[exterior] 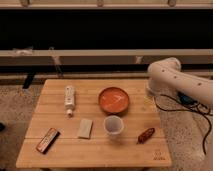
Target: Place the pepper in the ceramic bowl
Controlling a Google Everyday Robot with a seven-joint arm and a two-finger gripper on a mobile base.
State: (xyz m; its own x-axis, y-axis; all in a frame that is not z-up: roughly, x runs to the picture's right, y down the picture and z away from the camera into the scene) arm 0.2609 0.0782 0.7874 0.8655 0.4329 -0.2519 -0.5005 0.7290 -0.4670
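The pepper [146, 134] is small, tapered and reddish-brown. It lies on the wooden table [95, 152] at the front right. The ceramic bowl [114, 100] is shallow and orange-red, and stands at the table's middle, behind the pepper and to its left. My white arm [172, 80] comes in from the right. My gripper [149, 95] hangs well above the table's right edge, just right of the bowl and well behind the pepper, mostly hidden by the arm.
A white cup [113, 126] stands just in front of the bowl, left of the pepper. A white bottle [69, 98] lies at the left, a tan flat packet [85, 128] at the front middle, and a dark bar [47, 140] at the front left. A black cable [200, 117] trails at the right.
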